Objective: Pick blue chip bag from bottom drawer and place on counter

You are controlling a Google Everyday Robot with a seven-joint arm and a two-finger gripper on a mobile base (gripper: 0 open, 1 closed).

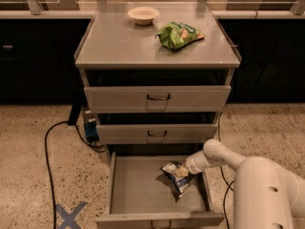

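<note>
The blue chip bag [172, 174] is in the open bottom drawer [138, 185], right of the middle of its floor, tilted up with a shadow under it. My gripper [183, 171] comes in from the right on the white arm [217, 155] and is shut on the bag's upper right edge. The counter [124, 42] is the grey top of the cabinet above.
A bright green snack bag [178, 34] and a small white bowl [143, 15] sit on the counter. Two shut drawers with dark handles [158, 98] are above the open one. A black cable [50, 147] and a blue tape cross [69, 215] are on the floor at the left.
</note>
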